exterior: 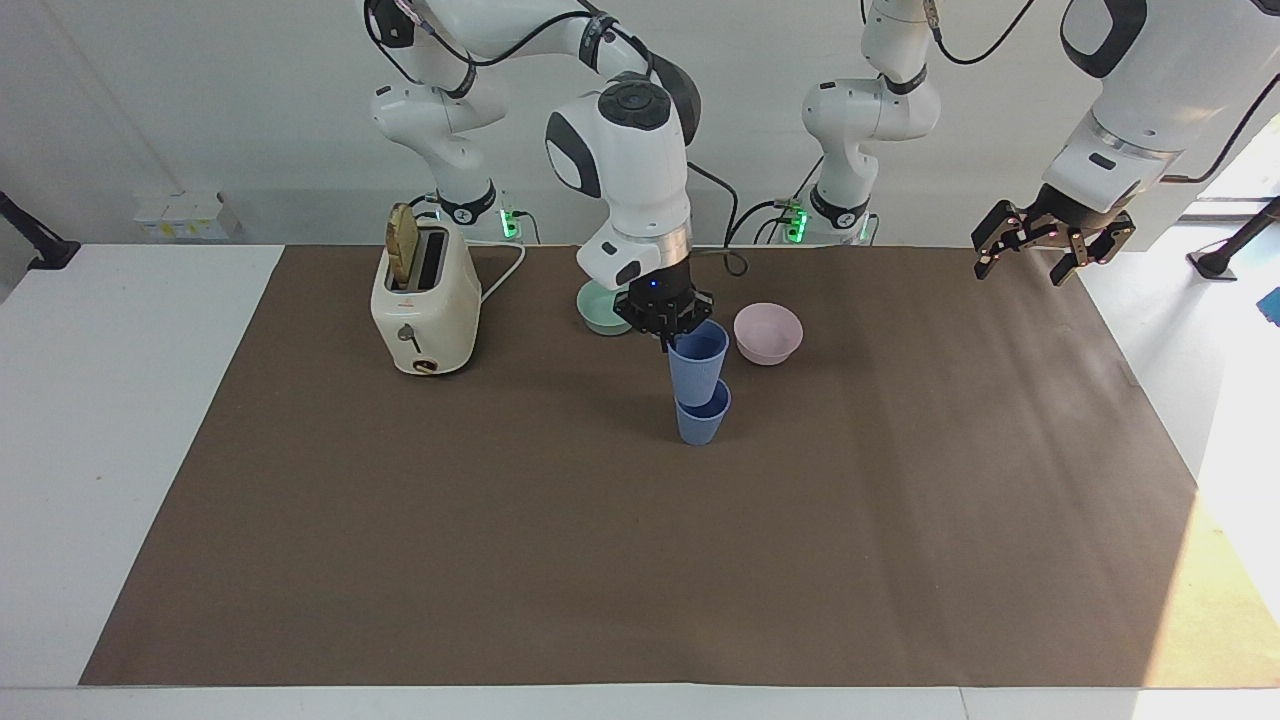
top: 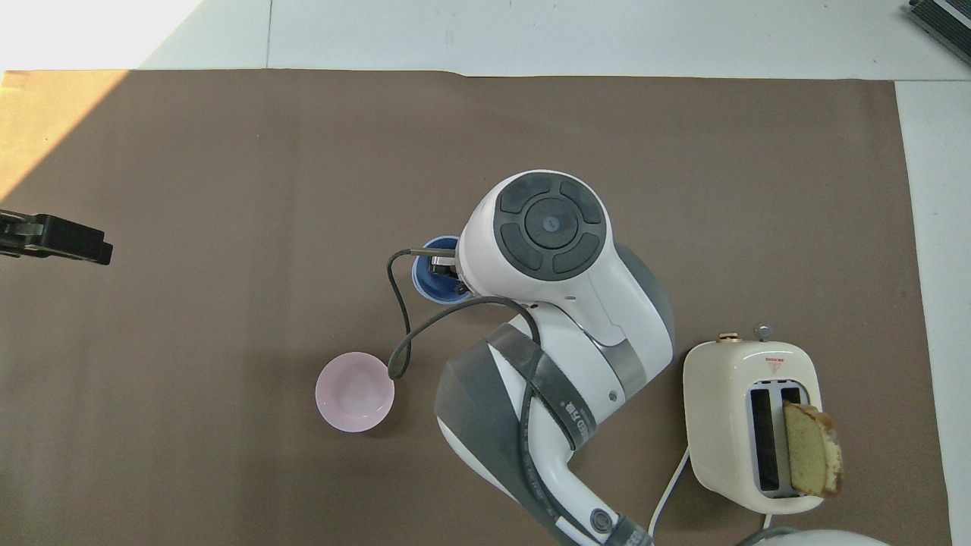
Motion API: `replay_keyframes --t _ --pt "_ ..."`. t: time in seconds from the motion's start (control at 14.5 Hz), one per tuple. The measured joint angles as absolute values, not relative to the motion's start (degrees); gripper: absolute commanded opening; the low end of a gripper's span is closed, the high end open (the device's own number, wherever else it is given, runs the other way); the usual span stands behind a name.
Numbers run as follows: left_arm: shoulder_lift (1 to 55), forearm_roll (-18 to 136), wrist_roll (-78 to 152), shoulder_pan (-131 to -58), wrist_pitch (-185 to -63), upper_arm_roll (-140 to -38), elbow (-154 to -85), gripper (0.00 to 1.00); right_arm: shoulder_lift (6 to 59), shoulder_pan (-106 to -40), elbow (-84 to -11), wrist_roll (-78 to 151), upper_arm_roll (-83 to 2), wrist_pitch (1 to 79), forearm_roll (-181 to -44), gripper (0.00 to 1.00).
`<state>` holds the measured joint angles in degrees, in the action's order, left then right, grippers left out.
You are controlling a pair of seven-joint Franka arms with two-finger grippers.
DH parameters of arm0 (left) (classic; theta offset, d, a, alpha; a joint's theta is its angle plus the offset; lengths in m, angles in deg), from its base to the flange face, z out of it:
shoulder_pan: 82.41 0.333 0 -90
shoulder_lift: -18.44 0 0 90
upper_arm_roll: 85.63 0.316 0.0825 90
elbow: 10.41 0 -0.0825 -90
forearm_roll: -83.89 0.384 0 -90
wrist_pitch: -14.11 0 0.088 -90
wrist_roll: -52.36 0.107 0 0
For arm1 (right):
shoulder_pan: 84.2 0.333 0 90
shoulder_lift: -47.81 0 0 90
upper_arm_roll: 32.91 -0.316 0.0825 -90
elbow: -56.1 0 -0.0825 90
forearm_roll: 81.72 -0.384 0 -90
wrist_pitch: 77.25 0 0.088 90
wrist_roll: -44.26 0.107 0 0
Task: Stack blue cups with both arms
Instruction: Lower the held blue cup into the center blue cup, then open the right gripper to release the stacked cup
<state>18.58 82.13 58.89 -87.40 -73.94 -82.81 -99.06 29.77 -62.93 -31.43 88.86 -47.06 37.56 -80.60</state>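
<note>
One blue cup (exterior: 702, 421) stands upright near the middle of the brown mat. My right gripper (exterior: 665, 328) is shut on the rim of the second blue cup (exterior: 697, 362) and holds it upright over the standing cup, its base at that cup's mouth. In the overhead view the held cup (top: 434, 274) shows beside the right arm's wrist, which hides the standing cup. My left gripper (exterior: 1040, 255) is open and empty, raised over the mat's edge at the left arm's end; it also shows in the overhead view (top: 53, 239). The left arm waits.
A pale pink bowl (exterior: 768, 333) (top: 354, 392) and a mint-green bowl (exterior: 598, 312) sit nearer to the robots than the cups. A cream toaster (exterior: 425, 300) (top: 751, 425) holding a bread slice stands toward the right arm's end.
</note>
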Motion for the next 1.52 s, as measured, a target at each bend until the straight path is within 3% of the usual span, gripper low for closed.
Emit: replay_keyframes --t 0.69,0.76,0.83,1.31,1.52 --pt "18.58 82.13 58.91 -87.4 -73.94 -82.82 -99.06 1.0 27.61 -62.04 -31.93 88.67 -47.35 38.55 -80.61 0.0" --pt "18.58 82.13 58.91 -87.4 -73.94 -82.82 -99.06 1.0 27.61 -62.05 -32.16 88.67 -47.35 38.55 -80.61 0.8" --pt "18.58 82.13 58.91 -87.4 -73.94 -82.82 -99.06 1.0 27.6 -62.07 -32.42 88.67 -47.33 38.55 -80.61 1.0" --pt "18.58 82.13 58.91 -87.4 -73.94 -82.82 -99.06 1.0 27.65 -62.13 -32.46 88.61 -47.25 38.45 -80.56 1.0" --pt "18.58 82.13 58.91 -87.4 -73.94 -82.82 -99.06 1.0 29.23 -63.68 -31.22 85.82 -46.99 34.26 -80.4 1.0"
